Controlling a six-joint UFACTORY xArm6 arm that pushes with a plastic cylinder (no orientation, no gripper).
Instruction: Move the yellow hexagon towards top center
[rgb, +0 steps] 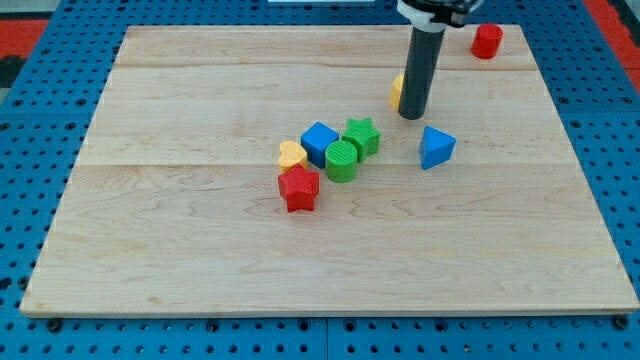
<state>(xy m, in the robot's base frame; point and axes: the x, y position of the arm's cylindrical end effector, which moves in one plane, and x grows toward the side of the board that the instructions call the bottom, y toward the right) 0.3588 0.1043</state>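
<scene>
Board (150, 260): a pale wooden top filling most of the frame, on a blue pegboard.

Rod: dark, upright, entering from the frame's top right of centre. It is a plain rod with nothing to spread or pinch; my tip (412, 116) rests on the board.

Yellow hexagon (396, 91): upper right of centre, largely hidden behind the rod, touching or just beside my tip on its left.

Other blocks: blue triangle (436, 146) just right of and below my tip; a cluster at centre of blue cube (320, 142), green star (361, 135), green cylinder (341, 160), red star (299, 188) and yellow heart (291, 154); red cylinder (487, 40) at top right.

Assessment: the target lies up and left. My tip should sit squarely at the hexagon's lower right, then push steadily through its centre so it does not slip aside.
</scene>
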